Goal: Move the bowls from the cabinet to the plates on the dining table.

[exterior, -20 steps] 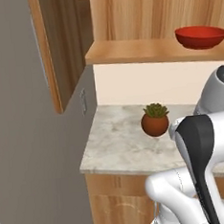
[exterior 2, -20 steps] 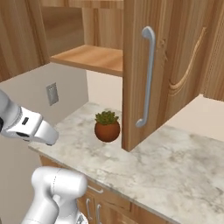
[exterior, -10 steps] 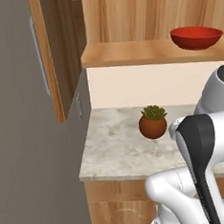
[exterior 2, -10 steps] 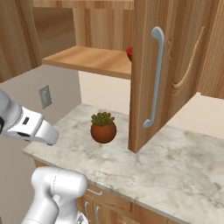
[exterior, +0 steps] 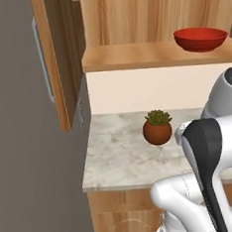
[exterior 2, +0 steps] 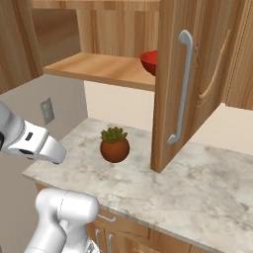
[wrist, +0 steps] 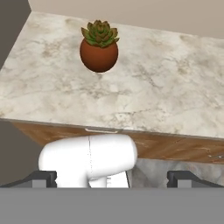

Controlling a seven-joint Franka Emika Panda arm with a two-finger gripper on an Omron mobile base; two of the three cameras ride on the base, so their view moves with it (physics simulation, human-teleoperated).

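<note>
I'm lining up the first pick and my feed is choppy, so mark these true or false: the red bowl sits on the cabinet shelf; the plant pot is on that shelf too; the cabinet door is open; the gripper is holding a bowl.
1. The red bowl sits on the cabinet shelf. True.
2. The plant pot is on the shelf too. False: it stands on the marble counter below the shelf.
3. The cabinet door is open. True.
4. The gripper holds a bowl. False: its fingers stand wide apart with nothing between them.
</note>
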